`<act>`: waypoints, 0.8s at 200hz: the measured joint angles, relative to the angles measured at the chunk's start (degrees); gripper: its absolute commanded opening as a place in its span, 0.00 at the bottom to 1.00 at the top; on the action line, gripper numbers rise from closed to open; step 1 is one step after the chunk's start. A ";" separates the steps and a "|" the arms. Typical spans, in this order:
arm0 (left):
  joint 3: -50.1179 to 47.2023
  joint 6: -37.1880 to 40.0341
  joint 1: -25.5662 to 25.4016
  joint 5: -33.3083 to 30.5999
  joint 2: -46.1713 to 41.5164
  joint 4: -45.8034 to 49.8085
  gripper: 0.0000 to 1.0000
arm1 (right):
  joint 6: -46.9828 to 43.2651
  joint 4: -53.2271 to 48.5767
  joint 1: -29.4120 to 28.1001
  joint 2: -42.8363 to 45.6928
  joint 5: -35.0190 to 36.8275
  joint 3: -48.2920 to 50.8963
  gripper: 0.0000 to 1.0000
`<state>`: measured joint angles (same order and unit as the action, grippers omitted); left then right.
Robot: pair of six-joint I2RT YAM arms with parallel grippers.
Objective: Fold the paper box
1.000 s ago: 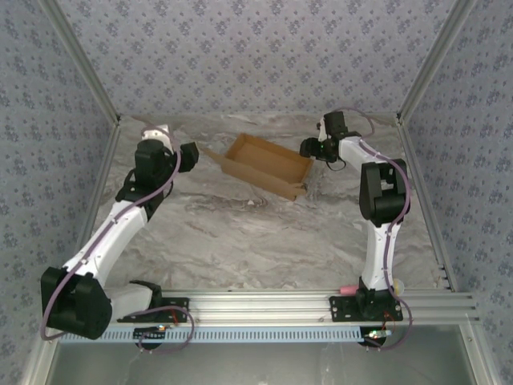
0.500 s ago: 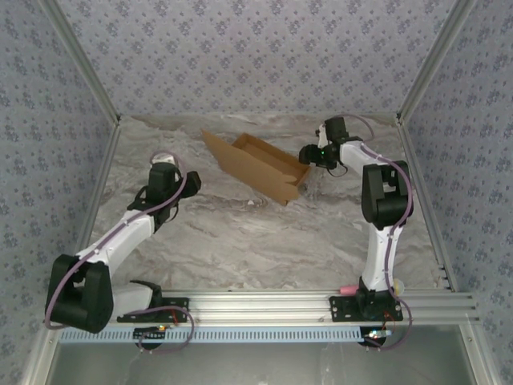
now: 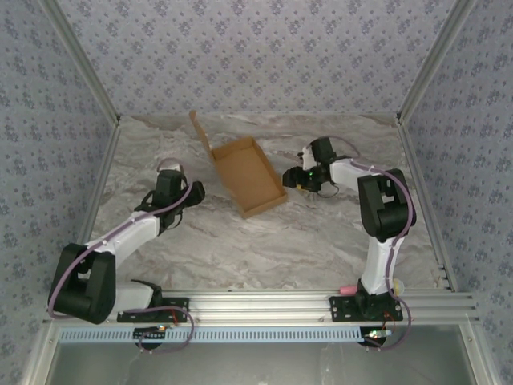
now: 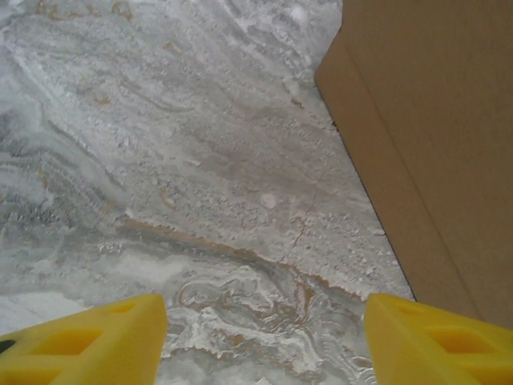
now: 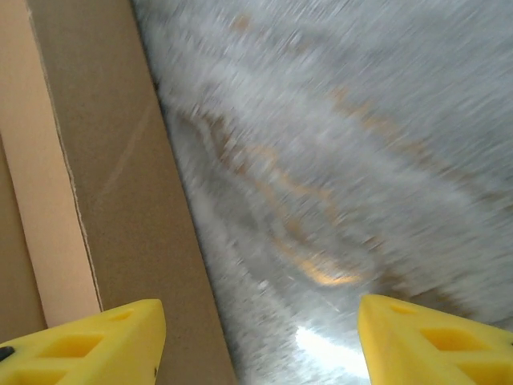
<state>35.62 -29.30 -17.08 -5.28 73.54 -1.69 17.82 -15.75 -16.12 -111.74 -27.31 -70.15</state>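
Note:
The paper box (image 3: 248, 176) is an open brown cardboard tray on the marble table, with one long flap (image 3: 200, 135) standing up at its far left corner. My left gripper (image 3: 192, 192) is low to the box's left, open and apart from it. In the left wrist view the box wall (image 4: 433, 120) is at the right, and only table lies between the gripper's (image 4: 260, 345) yellow fingertips. My right gripper (image 3: 290, 178) sits close to the box's right side, open. In the right wrist view the box's side (image 5: 104, 160) runs down the left, just beside the gripper's (image 5: 260, 341) left fingertip.
Patterned walls (image 3: 256, 56) close in the table at the back and both sides. A metal rail (image 3: 264, 303) runs along the near edge by the arm bases. A small pink stick (image 3: 349, 287) lies by the right arm's base. Bare marble (image 3: 264, 241) lies in front of the box.
The box has turned and slid toward the near side, and its flap now stands up. The left gripper has drawn back and down. The right gripper has followed the box leftward.

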 measured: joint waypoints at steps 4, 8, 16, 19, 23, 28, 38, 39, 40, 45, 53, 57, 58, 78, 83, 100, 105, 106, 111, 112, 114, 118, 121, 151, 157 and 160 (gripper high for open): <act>-0.22 -0.02 0.37 -0.11 0.00 -0.02 0.66 | 0.28 0.13 -0.66 0.20 -0.17 0.37 0.66; -0.39 -0.13 0.76 -0.20 0.00 0.02 0.66 | 0.44 0.31 -1.25 0.31 -0.24 0.66 0.66; -0.68 -0.17 1.70 -0.42 0.00 0.02 0.66 | 0.83 0.44 -2.54 0.46 -0.48 1.07 0.66; -0.76 -0.17 2.10 -0.42 0.00 0.00 0.66 | 0.87 0.79 -3.02 0.55 -0.59 1.29 0.66; -0.90 -0.17 2.69 -0.57 0.00 -0.02 0.66 | 1.01 1.14 -3.72 0.68 -0.59 1.64 0.66; -1.01 -0.17 3.34 -0.61 0.00 0.00 0.66 | 1.05 1.33 -4.52 0.81 -0.57 1.99 0.66; -1.25 -0.20 4.72 -0.81 -0.02 0.04 0.67 | 1.22 1.68 -6.08 1.44 -0.57 2.58 0.66; -1.27 -0.17 4.92 -0.81 -0.02 0.07 0.67 | 1.25 1.68 -6.19 1.46 -0.57 2.62 0.66; -1.29 -0.20 5.01 -0.79 -0.02 0.07 0.67 | 1.25 1.66 -6.27 1.51 -0.57 2.67 0.66; -1.33 -0.20 5.64 -0.81 -0.15 0.26 0.67 | 1.27 1.60 -6.93 1.97 -0.48 3.10 0.67; -1.42 -0.17 6.49 -0.83 -0.61 0.63 0.67 | 1.25 1.36 -7.85 2.91 -0.17 3.91 0.69; -1.49 -0.17 6.84 -0.90 -1.11 0.90 0.67 | 1.27 1.03 -8.17 3.52 0.15 4.31 0.71; -1.51 -0.15 6.88 -0.94 -1.22 0.94 0.67 | 1.22 0.94 -8.28 3.76 0.37 4.46 0.71; -1.70 -0.15 7.28 -0.57 -5.92 3.21 0.67 | 0.59 -2.01 -8.37 8.48 4.04 6.49 0.76; -1.70 -0.11 7.21 -0.44 -7.58 3.87 0.67 | 0.37 -2.91 -8.07 9.90 5.14 6.82 0.77; -1.68 0.48 5.86 -0.39 -13.88 5.95 0.67 | -0.26 -4.68 -6.40 14.84 9.16 8.09 0.80; -1.53 0.87 4.94 -0.48 -15.85 6.80 0.67 | -0.28 -5.03 -5.68 16.31 10.19 8.55 0.81; -1.49 0.96 4.79 -0.63 -16.06 6.91 0.67 | -0.37 -5.14 -5.53 16.70 10.40 8.66 0.81; -1.16 1.55 3.41 -0.90 -18.01 7.93 0.67 | -0.44 -5.40 -4.90 17.94 11.23 9.11 0.81; -1.11 1.70 3.19 -1.07 -18.25 8.07 0.67 | -0.50 -5.49 -4.66 18.32 11.58 9.29 0.82; -0.92 1.84 2.58 -1.29 -18.88 8.44 0.67 | -0.59 -5.55 -4.37 18.80 11.85 9.49 0.82; -0.48 2.51 1.07 -1.42 -20.26 9.14 0.66 | -0.63 -5.84 -3.80 19.71 12.61 9.88 0.82; -0.17 2.99 0.00 -1.86 -20.98 9.46 0.66 | -0.74 -5.95 -3.41 20.24 13.07 10.14 0.82; 6.54 9.88 -16.17 -2.93 -23.69 12.13 0.65 | -1.40 -7.76 0.92 22.51 16.26 11.37 0.83; 8.07 11.47 -19.43 -2.86 -23.04 12.20 0.65 | -1.64 -8.07 1.86 22.51 16.48 11.39 0.83; 8.83 12.39 -21.27 -2.56 -22.49 12.20 0.65 | -1.66 -8.20 2.32 22.51 16.48 11.39 0.83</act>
<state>44.45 -16.91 -38.35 -7.84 51.05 10.50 16.16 -23.94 -13.80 -89.23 -10.83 -58.76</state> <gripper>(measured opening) 0.653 0.831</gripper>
